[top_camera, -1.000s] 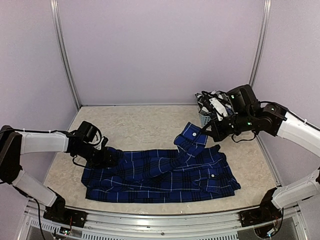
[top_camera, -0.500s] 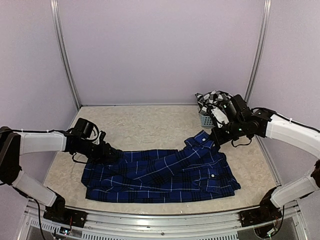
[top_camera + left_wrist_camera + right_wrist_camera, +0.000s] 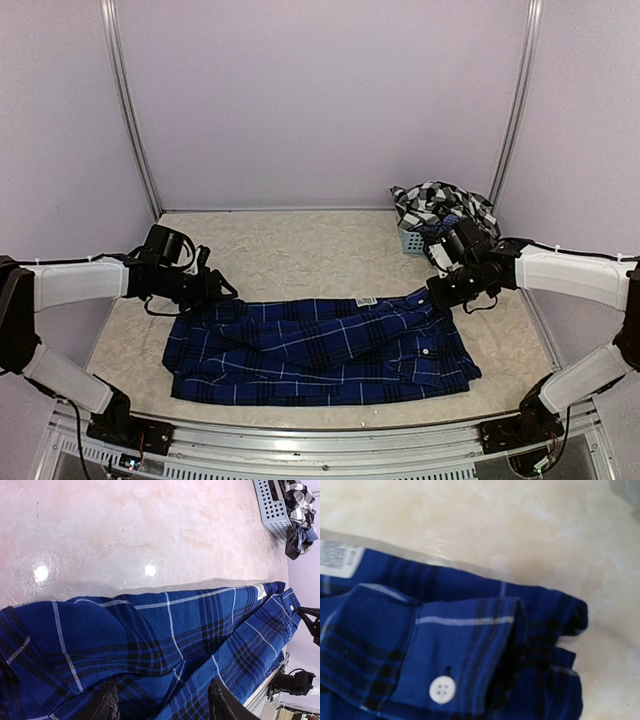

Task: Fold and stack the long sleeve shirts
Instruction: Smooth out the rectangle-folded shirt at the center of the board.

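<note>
A navy blue plaid shirt (image 3: 320,345) lies spread along the front of the table, and its folded sleeve runs along its far edge. My left gripper (image 3: 220,293) hovers at the shirt's far left corner. In the left wrist view its fingers (image 3: 105,705) stand apart over the blue cloth (image 3: 150,630), open with nothing between them. My right gripper (image 3: 436,290) sits low at the far right corner, shut on the sleeve end. The right wrist view shows the cuff (image 3: 455,650) and its white button (image 3: 442,689), but not my fingers. A black-and-white checked shirt (image 3: 440,203) is heaped on the basket.
A small grey-blue mesh basket (image 3: 410,240) stands at the back right, just behind my right arm. Bare marbled tabletop (image 3: 290,250) stretches behind the blue shirt. Metal frame posts rise at both back corners, and a rail runs along the front edge.
My right gripper has carried the raised sleeve cuff down and to the right, laying it flat at the shirt's far right corner. My left gripper has opened wider and risen a little.
</note>
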### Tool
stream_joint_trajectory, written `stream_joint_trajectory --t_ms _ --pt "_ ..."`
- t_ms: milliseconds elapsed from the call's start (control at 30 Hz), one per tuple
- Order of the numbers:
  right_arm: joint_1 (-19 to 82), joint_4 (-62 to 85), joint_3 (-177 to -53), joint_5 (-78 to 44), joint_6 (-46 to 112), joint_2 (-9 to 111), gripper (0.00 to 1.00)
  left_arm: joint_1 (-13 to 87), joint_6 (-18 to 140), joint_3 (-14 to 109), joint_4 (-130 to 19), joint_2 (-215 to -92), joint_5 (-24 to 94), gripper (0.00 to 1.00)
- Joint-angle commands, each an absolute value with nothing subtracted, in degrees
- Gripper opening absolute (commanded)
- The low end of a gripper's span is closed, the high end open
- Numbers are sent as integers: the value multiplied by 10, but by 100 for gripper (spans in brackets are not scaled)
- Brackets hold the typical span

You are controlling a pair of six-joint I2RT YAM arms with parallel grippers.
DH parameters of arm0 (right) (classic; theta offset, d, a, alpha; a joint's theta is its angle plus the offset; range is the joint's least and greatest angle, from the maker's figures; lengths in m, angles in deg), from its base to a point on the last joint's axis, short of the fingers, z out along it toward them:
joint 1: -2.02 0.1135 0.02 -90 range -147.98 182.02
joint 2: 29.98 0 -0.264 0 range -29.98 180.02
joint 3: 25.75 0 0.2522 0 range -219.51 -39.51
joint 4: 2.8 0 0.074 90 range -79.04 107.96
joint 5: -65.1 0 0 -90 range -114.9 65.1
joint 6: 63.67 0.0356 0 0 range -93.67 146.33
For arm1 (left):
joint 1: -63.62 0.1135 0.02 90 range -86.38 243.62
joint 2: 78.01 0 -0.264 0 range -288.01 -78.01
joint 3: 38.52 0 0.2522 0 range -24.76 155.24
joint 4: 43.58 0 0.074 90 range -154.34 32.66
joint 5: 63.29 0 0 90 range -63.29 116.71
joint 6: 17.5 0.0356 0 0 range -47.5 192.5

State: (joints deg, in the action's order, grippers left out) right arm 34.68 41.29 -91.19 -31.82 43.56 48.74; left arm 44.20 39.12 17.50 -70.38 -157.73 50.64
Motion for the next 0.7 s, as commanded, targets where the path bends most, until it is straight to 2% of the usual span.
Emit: stream_joint_trajectory --t_ms 0,300,467,667 --pt "338 396 -907 -358 449 510 0 445 393 194 -689 -1563 502 58" --pt "338 385 -873 -357 423 523 0 436 413 208 -696 -1578 518 59" --pt "338 392 -861 -339 425 532 0 393 436 236 -716 -1595 478 59" --pt "338 423 -884 -348 449 544 20 330 452 264 -729 -1609 414 59"
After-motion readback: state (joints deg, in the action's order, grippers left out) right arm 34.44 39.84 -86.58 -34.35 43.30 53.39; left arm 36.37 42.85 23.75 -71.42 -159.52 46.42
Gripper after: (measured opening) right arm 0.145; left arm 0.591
